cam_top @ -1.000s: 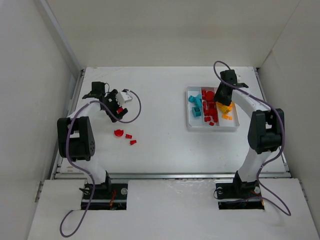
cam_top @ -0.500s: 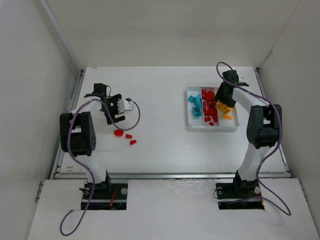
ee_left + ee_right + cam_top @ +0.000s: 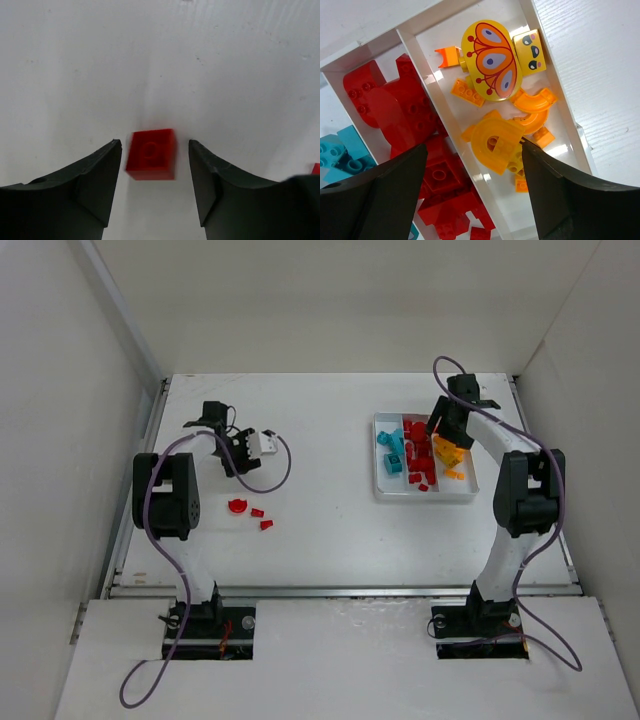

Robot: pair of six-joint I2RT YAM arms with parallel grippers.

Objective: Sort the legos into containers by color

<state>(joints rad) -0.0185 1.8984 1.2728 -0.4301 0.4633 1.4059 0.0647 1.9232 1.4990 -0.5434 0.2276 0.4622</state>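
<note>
Red, teal, orange legos [image 3: 492, 142] (one butterfly-printed), white tray [image 3: 450, 492].

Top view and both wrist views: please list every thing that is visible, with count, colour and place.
table: one, white, under everything.
tray: one, white, three compartments, far right of table.
teal legos: several, left compartment.
red legos: many, middle compartment.
orange-yellow legos: several, right compartment.
loose red legos: three, on table, left side.
red brick: one, on table between left fingers, untouched.
left fingers: two, black, open beside red brick.
right fingers: two, black, open above tray.
</note>
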